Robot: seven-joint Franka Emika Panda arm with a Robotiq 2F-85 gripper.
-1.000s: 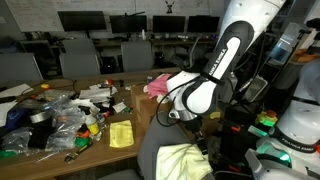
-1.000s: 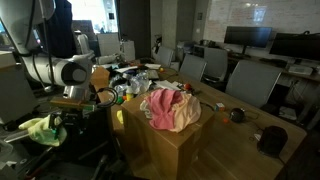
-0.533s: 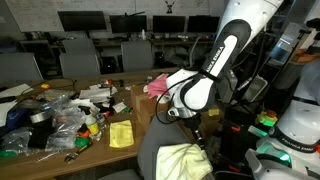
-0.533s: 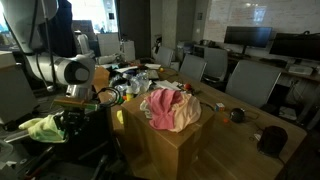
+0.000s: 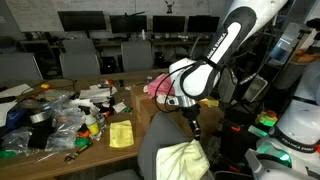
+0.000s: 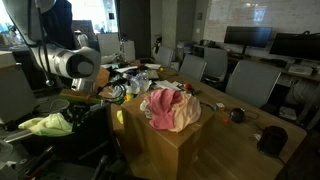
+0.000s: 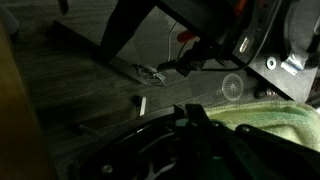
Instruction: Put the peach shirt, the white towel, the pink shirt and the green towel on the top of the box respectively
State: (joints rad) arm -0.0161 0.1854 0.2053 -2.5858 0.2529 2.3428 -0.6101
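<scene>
1. Checking wrist view: dark, jaws hard to make out, green towel (image 7: 275, 125) cut off at frame edge.
2. Gripper (image 5: 195, 128) closed at towel's top, low beside box (image 6: 165, 150); actual grip unclear.

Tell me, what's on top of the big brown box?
A pink shirt piled with a peach shirt on the box. Anything beneath them is covered.

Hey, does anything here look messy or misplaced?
The pale yellow-green towel lies crumpled low beside the arm, not on the brown cardboard box, where a rose-pink shirt and peach shirt sit in a loose heap. Plastic bags litter the wooden table.
</scene>
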